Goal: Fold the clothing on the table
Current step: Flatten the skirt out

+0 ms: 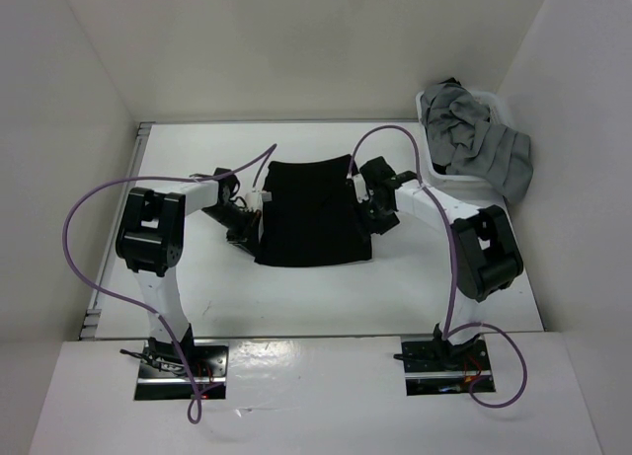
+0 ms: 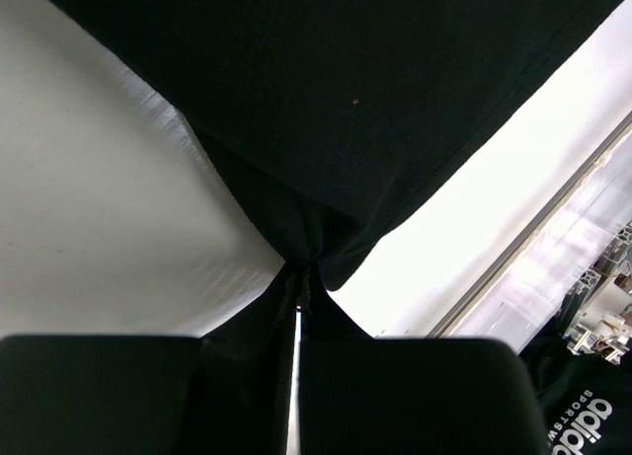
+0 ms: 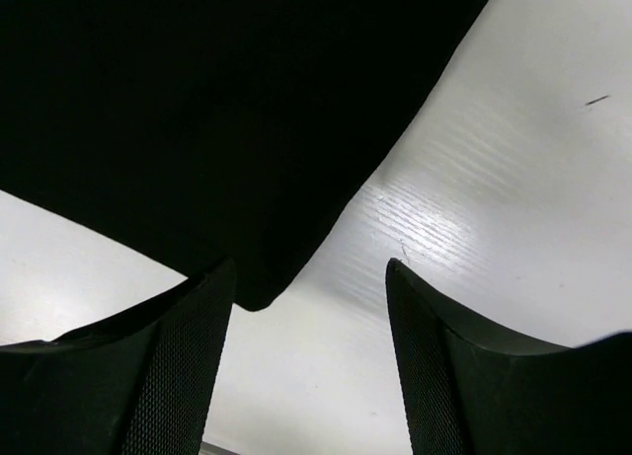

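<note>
Black clothing (image 1: 311, 213) lies flat at centre of table (image 1: 296, 297). At its 9 o'clock edge, left gripper (image 2: 298, 317) jaws clamped on bunched fabric; at 3 o'clock, right gripper (image 3: 311, 307) jaws apart.

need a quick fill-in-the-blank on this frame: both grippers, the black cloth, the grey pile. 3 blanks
1. The left gripper is ____ on an edge of the clothing.
2. The right gripper has its jaws ____, with one corner of the clothing between its fingers.
3. The grey garments sit in a white basket at the far ____ corner of the table.

Missing words: shut; open; right
</note>
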